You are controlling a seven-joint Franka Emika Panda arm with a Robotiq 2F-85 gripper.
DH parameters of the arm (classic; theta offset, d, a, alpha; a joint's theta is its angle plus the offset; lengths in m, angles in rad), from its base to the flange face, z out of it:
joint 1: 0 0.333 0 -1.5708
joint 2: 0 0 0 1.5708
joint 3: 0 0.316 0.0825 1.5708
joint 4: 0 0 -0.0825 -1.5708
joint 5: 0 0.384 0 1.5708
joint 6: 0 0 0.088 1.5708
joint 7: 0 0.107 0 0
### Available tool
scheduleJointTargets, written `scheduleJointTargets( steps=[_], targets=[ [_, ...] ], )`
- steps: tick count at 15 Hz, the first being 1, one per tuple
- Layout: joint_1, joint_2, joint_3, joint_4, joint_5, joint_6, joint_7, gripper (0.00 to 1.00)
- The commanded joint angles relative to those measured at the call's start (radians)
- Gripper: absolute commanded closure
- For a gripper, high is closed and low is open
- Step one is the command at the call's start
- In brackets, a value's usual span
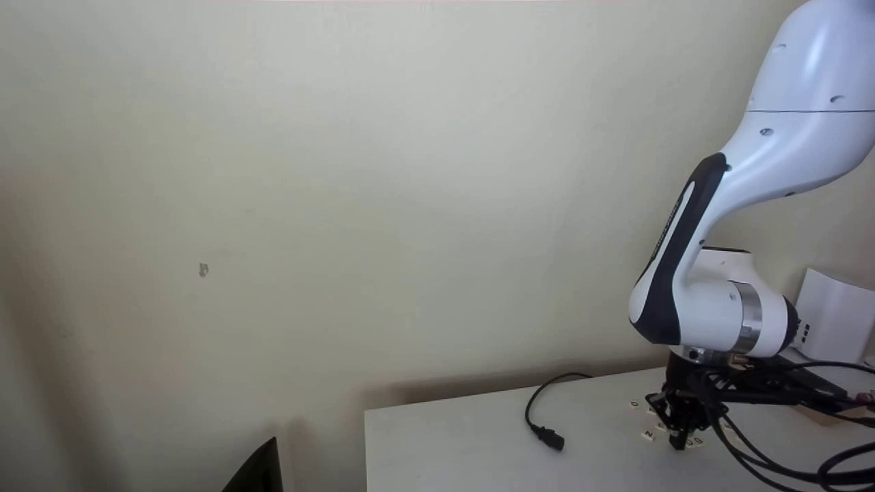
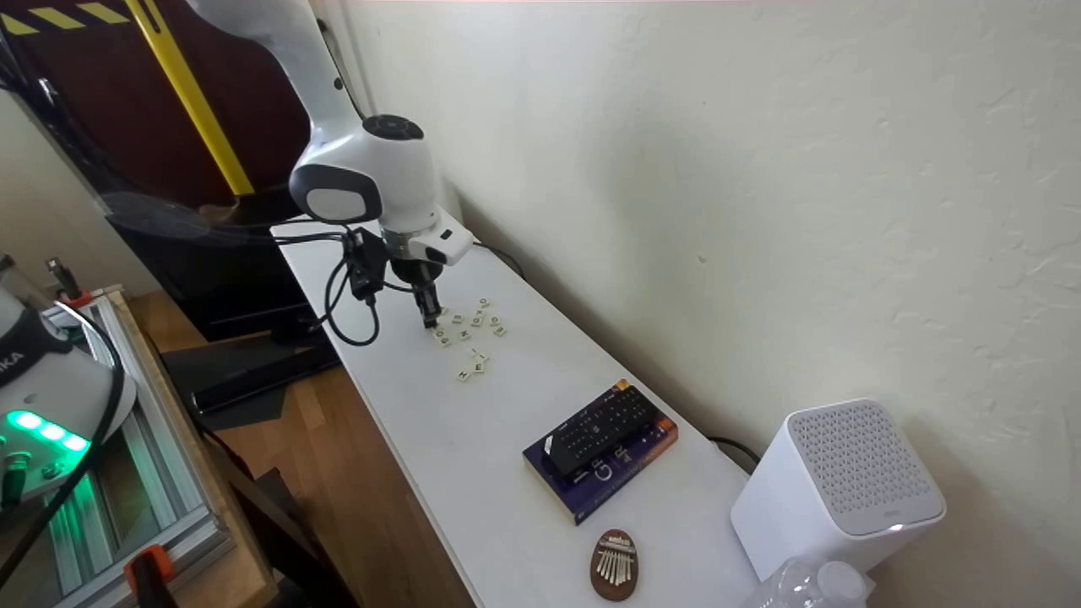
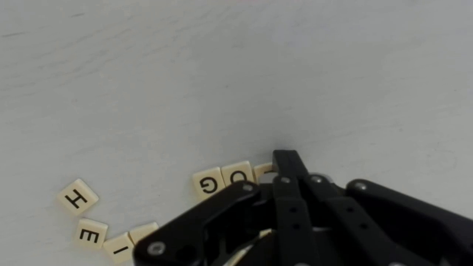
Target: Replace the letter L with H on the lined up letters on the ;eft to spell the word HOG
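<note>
1. At the far left of the wrist view, the H tile (image 3: 77,197) is lying at a slant, flat on the desk (image 3: 147,92).
2. Just below it, the E tile (image 3: 91,233) is sitting askew, and the I tile (image 3: 120,248) is resting just to the right of that one.
3. A pale tile (image 3: 143,231) is touching the upper right of the I tile; it is being partly covered, and its letter is too hidden to read.
4. Near the middle, the G tile (image 3: 208,183) is lying well apart from the H tile and touching the O tile (image 3: 238,173) on its right.
5. Continuing that row, a third tile (image 3: 263,169) is lying just beside the O tile, mostly covered; I cannot read its letter.
6. Over its right part, the end effector (image 3: 288,159) is reaching low with its jaws pressed together; whether it is touching the tile, I cannot tell. In both exterior views it is pointing down close to the desk, beside scattered tiles (image 2: 477,321).
7. Farther right in an exterior view, a black remote (image 2: 601,429) is resting on a dark blue book (image 2: 612,483), and a wooden thumb piano (image 2: 615,567) is lying near them.
8. At the right, a white box (image 2: 836,490) is standing behind a clear bottle (image 2: 802,589).
</note>
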Motion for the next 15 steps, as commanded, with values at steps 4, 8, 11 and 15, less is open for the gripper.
scheduleJointTargets(
  steps=[4, 8, 11, 15],
  targets=[
    [-0.009, 0.046, 0.018, 0.059, -0.010, -0.045, -0.011, 1.00],
    [0.001, 0.061, 0.024, 0.081, -0.012, -0.048, -0.007, 1.00],
    [0.000, 0.064, 0.030, 0.090, -0.010, -0.053, -0.008, 1.00],
    [-0.004, 0.042, 0.033, 0.080, -0.009, -0.064, -0.014, 1.00]
  ],
)
